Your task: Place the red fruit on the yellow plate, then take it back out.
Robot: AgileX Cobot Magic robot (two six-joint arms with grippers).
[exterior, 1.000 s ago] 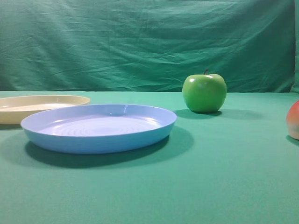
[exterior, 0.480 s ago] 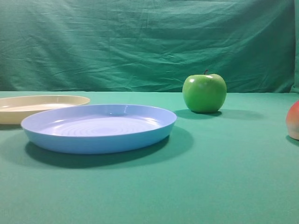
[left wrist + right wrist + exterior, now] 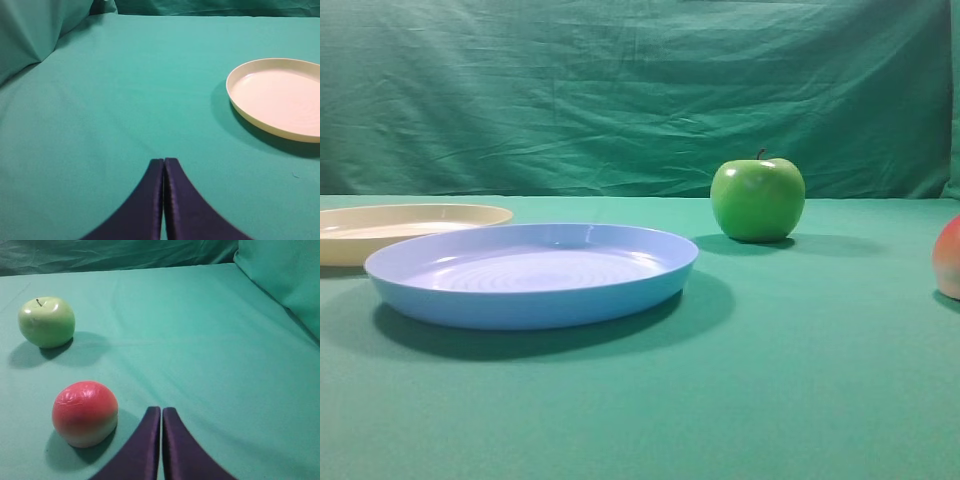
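Green cloth everywhere, basically: a wrinkled backdrop hung behind, and the same green cloth covered the surface. No arms showed in the high view.

Starting at the far left of the high view, the yellow plate sat flat on the cloth, cut off by the picture edge, nothing in it. Just in front of it and a bit to the right was the blue plate, also with nothing in it, its rim overlapping the yellow one from that angle. I couldn't tell if the two actually touched.

The left pincer was closed up tight, its two dark fingers pressed together with nothing between them. It pointed at bare cloth, and the yellow plate lay ahead and off to its right, well apart from the tips.

Further right, toward the back, the apple stood upright with its stem up, on its own and clear of both plates.

At the far right edge of the high view only a sliver of the red fruit showed. The right wrist view had it whole: red on top, pale underneath, resting on the cloth, nearer the camera than the apple.

The right pincer was pinched closed too, gripping nothing, with the fruit just beside its tips on their left, not touching.
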